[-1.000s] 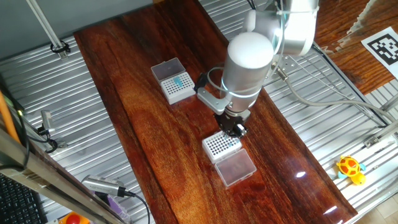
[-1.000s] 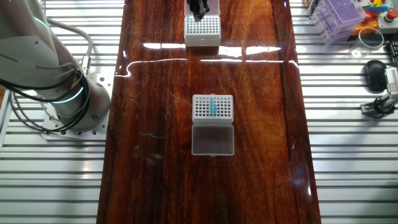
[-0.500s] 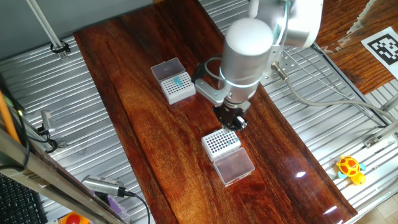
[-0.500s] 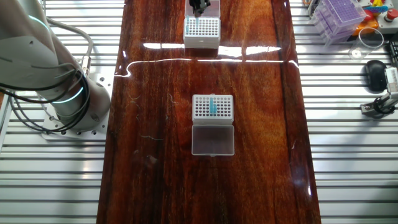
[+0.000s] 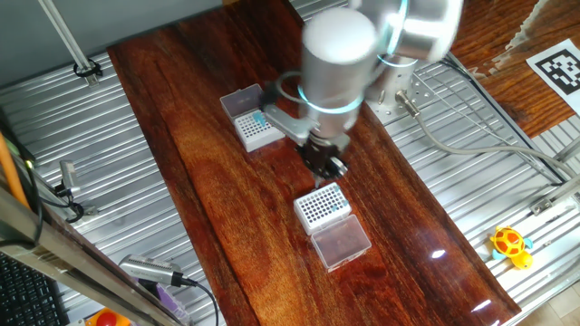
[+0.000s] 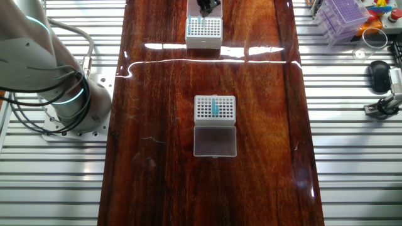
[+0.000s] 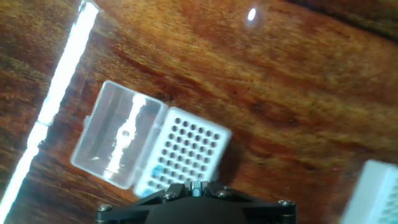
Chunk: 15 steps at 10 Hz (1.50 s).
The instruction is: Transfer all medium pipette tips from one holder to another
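In one fixed view a white rack (image 5: 257, 129) holds a cluster of teal medium pipette tips (image 5: 261, 119), its clear lid (image 5: 242, 98) open behind it. A second white rack (image 5: 323, 206) with its lid (image 5: 341, 243) flat on the table sits nearer. My gripper (image 5: 331, 169) hangs between the two racks, above the table. In the hand view its fingers (image 7: 196, 185) are shut on a teal tip, above the mostly bare rack (image 7: 189, 149), which shows a few teal dots (image 7: 157, 171). The other fixed view shows the tip cluster (image 6: 215, 108) and my gripper (image 6: 207, 7) over the far rack (image 6: 204, 30).
The arm's base (image 6: 69, 107) stands on the metal slats left of the wooden table (image 6: 157, 157). A purple rack (image 6: 342, 16) and a mouse (image 6: 379, 74) lie off to the right. A yellow toy (image 5: 510, 244) sits on the slats.
My gripper has lifted off the nearer, mostly bare rack and moved toward the rack with the teal tips.
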Motion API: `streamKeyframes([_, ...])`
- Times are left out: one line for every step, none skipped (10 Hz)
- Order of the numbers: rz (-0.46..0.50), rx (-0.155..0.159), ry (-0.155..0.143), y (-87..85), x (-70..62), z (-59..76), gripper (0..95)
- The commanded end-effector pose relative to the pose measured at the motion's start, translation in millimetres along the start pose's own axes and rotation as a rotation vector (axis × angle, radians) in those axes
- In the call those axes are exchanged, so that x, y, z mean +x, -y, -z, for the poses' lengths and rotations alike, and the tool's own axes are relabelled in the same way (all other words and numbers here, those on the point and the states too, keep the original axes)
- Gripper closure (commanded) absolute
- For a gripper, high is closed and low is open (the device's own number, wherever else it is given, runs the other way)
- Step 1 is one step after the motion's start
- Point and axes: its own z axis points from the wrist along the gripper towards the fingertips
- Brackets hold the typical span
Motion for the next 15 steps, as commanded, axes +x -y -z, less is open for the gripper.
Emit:
streamKeyframes([0.062, -0.001, -0.011, 36.3, 7.0, 5.9, 95.0])
streamKeyframes([0.075, -0.003, -0.01, 42.9, 9.7, 6.6, 95.0])
streamKeyframes([0.065, -0.004, -0.012, 42.9, 9.7, 6.6, 95.0])
streamKeyframes([0.038, -0.003, -0.012, 42.9, 9.7, 6.6, 95.0])
streamKeyframes([0.007, 0.002, -0.011, 42.9, 9.7, 6.6, 95.0])
streamKeyframes([-0.016, 0.005, -0.009, 42.9, 9.7, 6.6, 95.0])
streamKeyframes([-0.049, 0.008, -0.003, 42.9, 9.7, 6.6, 95.0])
streamKeyframes([-0.074, 0.01, 0.0, 42.9, 9.7, 6.6, 95.0])
streamKeyframes([-0.097, 0.009, 0.006, 42.9, 9.7, 6.6, 95.0])
streamKeyframes([-0.115, 0.012, 0.013, 42.9, 9.7, 6.6, 95.0])
streamKeyframes([-0.125, 0.012, 0.016, 42.9, 9.7, 6.6, 95.0])
streamKeyframes([-0.124, 0.011, 0.02, 42.9, 9.7, 6.6, 95.0])
streamKeyframes([-0.121, 0.014, 0.019, 42.9, 9.7, 6.6, 95.0])
streamKeyframes([-0.118, 0.019, 0.018, 42.9, 9.7, 6.6, 95.0])
streamKeyframes([-0.099, 0.021, 0.02, 49.8, 12.4, 6.7, 95.0])
